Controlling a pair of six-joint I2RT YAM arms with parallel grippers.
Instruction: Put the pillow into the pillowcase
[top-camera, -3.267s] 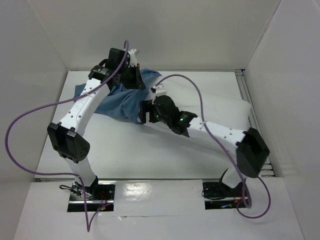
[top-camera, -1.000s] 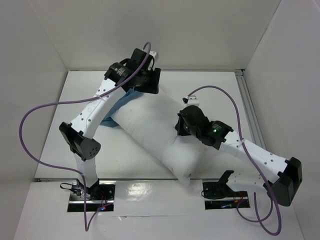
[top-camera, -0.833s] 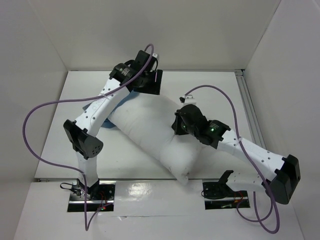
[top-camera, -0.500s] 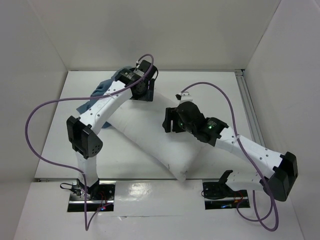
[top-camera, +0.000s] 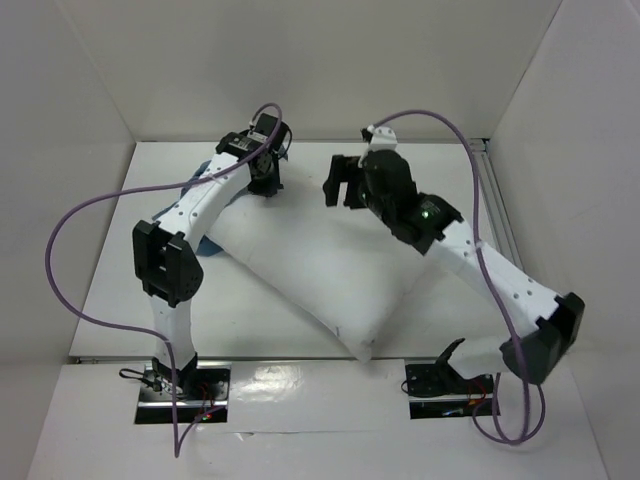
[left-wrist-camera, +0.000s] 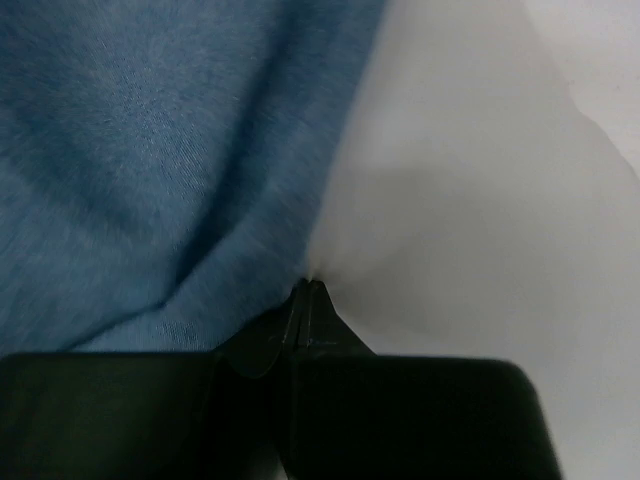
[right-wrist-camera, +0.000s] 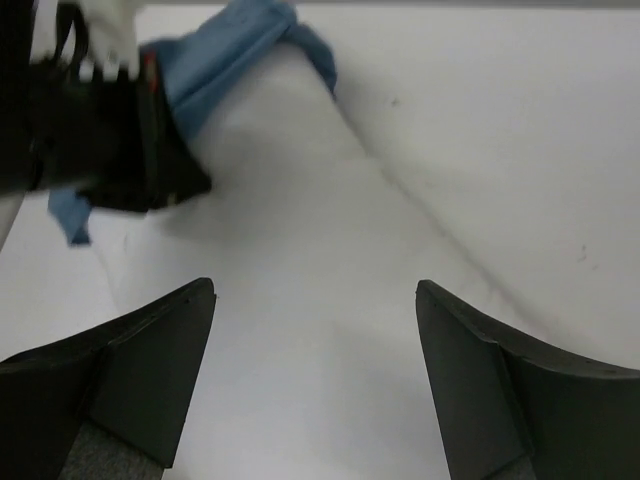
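The white pillow (top-camera: 310, 265) lies diagonally across the table, from the far left to the near edge. The blue pillowcase (left-wrist-camera: 150, 150) is bunched at the pillow's far end and is mostly hidden under my left arm in the top view. It also shows in the right wrist view (right-wrist-camera: 235, 45). My left gripper (top-camera: 266, 182) is shut, its tips (left-wrist-camera: 307, 290) pinching where the blue cloth meets the pillow (left-wrist-camera: 480, 220). My right gripper (top-camera: 340, 183) is open and empty, hovering above the pillow's far part (right-wrist-camera: 315, 285).
White walls close in the table at the back and both sides. A metal rail (top-camera: 495, 200) runs along the right edge. Purple cables loop from both arms. My left gripper's black body (right-wrist-camera: 100, 135) is close ahead of the right gripper.
The pillow came from the right side to the table's middle. My right gripper left the pillow's middle and rose toward the far end, open. My left gripper shifted left along the pillow's far end.
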